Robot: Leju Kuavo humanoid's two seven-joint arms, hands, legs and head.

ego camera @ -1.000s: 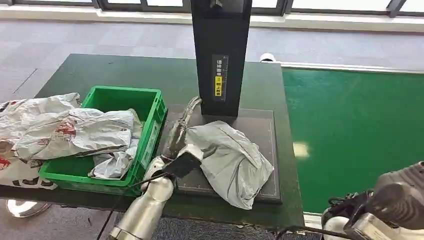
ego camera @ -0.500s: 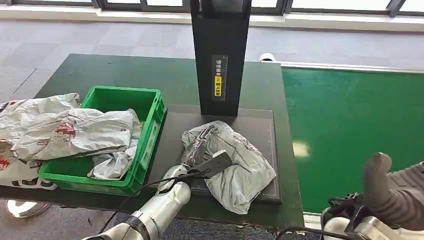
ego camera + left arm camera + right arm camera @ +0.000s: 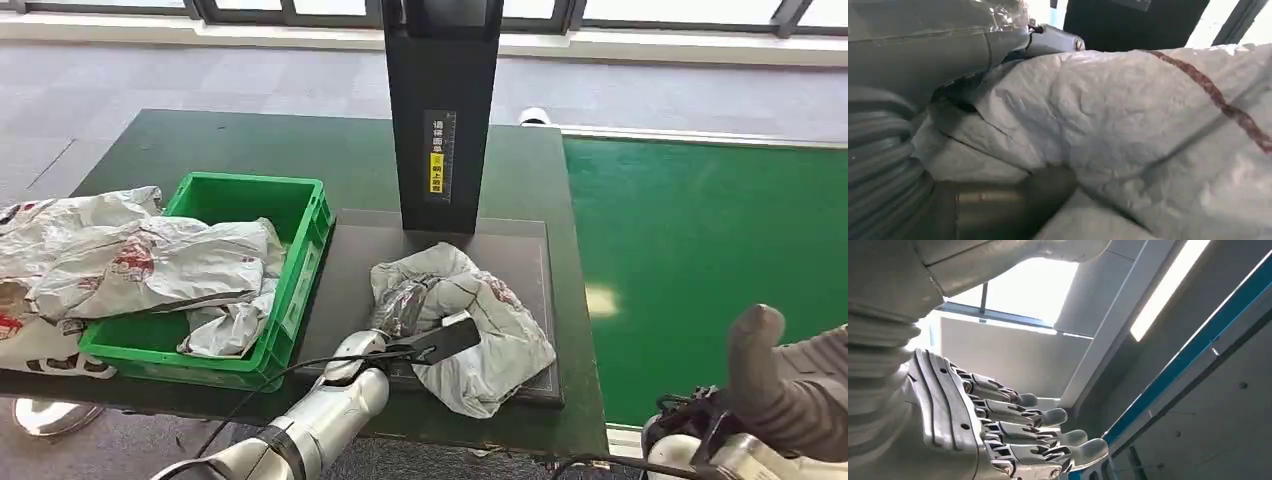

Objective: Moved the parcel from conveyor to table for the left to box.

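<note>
Crinkled plastic parcel (image 3: 480,325) in left hand (image 3: 400,305).

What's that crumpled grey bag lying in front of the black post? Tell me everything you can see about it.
The parcel is a soft, wrinkled grey-white plastic mailer bag with reddish printed marks. It lies bunched up on the dark mat on the green table, just in front of the black post and right of the green crate. The robot's left hand grips its near left side, fingers wrapped in the folds. The left wrist view shows crinkled film with a red stripe.

A parcel-sorting station: green conveyor (image 3: 700,260), scanner post (image 3: 440,110), parcel-filled crate (image 3: 250,270).
</note>
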